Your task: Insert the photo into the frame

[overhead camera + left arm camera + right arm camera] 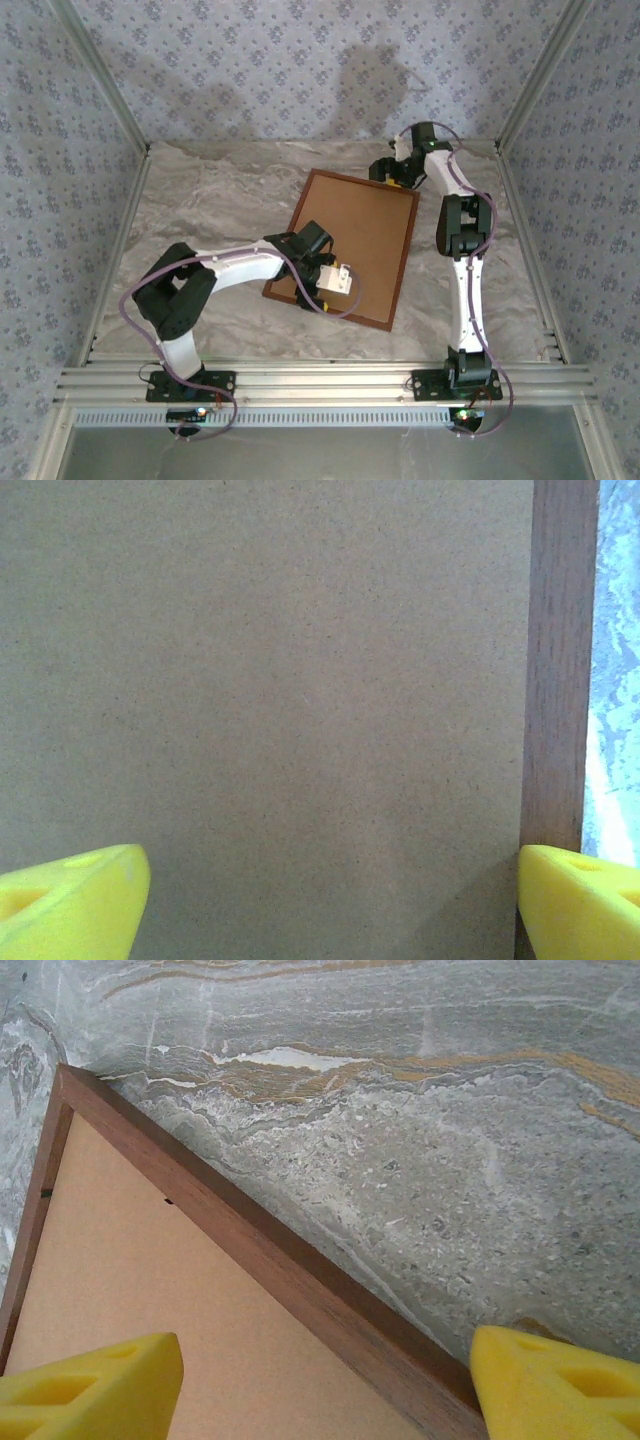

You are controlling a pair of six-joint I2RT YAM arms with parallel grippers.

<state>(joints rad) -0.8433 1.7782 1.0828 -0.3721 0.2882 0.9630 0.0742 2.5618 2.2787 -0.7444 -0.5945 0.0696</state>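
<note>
**Op:** Left gripper (330, 905), what have you got?

**Notes:** Your jaws are spread wide and holding nothing. One yellow fingertip (70, 900) is over the backing board (280, 680), the other over the wooden rail beside it. In the top view you're above the frame's near-left end.

**Op:** And the right gripper (325, 1390)?

**Notes:** Jaws well apart, empty, hanging over the far right corner. The rail runs diagonally between your fingertips.

**Op:** Where's the frame (300, 1275)?

**Notes:** Flat on the marble table (450, 1160), back side up and turned at an angle, with the brown board filling the opening. I can't tell if the photo is under that board.

**Op:** How will it handle?

**Notes:** I'd judge it light and stiff, with thin rails. The table looks smooth, so expect the frame to slide if you push sideways. It lies flush, so you've no gap to get a finger under. Take hold across a rail near a corner, one finger outside and one inside. Steady it with the other arm. The board probably flexes, so lift that by an edge.
</note>
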